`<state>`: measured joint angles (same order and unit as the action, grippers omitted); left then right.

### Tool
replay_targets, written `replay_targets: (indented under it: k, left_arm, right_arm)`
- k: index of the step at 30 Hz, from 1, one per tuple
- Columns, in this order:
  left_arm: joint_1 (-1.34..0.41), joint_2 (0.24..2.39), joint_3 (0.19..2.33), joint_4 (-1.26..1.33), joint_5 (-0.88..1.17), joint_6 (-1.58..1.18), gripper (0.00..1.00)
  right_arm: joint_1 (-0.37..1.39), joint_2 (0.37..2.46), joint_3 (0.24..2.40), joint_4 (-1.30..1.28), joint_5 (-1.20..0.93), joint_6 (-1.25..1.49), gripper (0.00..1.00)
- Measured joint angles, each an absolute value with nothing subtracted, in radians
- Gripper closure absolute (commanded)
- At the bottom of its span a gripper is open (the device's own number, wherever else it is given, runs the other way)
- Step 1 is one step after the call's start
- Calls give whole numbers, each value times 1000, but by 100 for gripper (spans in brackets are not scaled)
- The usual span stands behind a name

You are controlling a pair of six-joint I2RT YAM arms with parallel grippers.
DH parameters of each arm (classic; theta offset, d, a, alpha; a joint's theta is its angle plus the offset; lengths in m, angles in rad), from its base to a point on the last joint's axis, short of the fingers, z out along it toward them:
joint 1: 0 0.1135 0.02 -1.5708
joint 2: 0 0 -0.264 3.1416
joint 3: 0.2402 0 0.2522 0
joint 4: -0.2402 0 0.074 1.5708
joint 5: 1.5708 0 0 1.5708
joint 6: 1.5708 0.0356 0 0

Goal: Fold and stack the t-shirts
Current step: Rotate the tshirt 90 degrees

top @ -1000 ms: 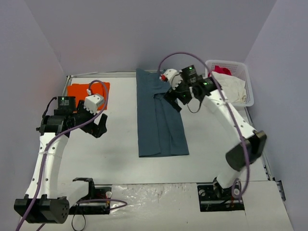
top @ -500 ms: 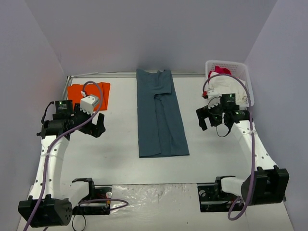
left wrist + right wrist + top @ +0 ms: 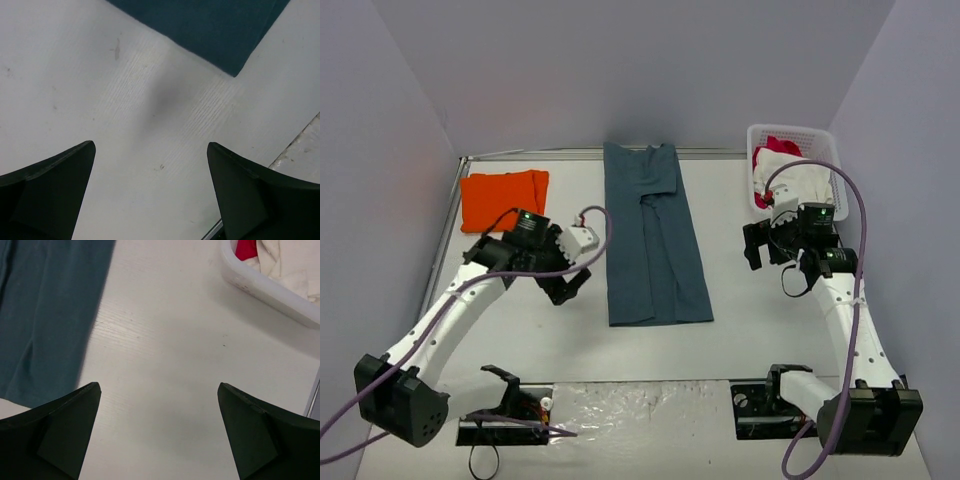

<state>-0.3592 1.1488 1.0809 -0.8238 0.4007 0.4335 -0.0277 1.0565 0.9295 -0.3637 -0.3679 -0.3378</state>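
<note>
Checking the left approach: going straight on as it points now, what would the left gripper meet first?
Probably bare table. The open left gripper points down at it, just short of the slate-blue trousers' near corner; depth is unclear, so it might clip that corner.

Your left arm [image 3: 445, 315] and right arm [image 3: 850, 320] are white with black joints, each with a looping purple cable [image 3: 810, 163] and a green light [image 3: 527, 213]; your tool fingers [image 3: 55, 195] are black wedges.

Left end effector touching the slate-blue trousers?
Apart. Left wrist view shows bare table between the open left end effector and the corner of the slate-blue trousers.
</note>
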Motion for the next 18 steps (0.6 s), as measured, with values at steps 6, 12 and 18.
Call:
replay_targets:
  k: [6,12,18]
  left_arm:
    - [-609,1205,1022,-778,286,506,6]
    - [-710,1212,924,-662,227,551,6]
    - [-810,1256,881,-577,179,571,1]
  right_arm:
    - [-46,1131,921,-350,-284,-341,0]
    - [-46,1177,913,-341,-227,-341,0]
    - [-46,1227,912,-332,-192,-341,0]
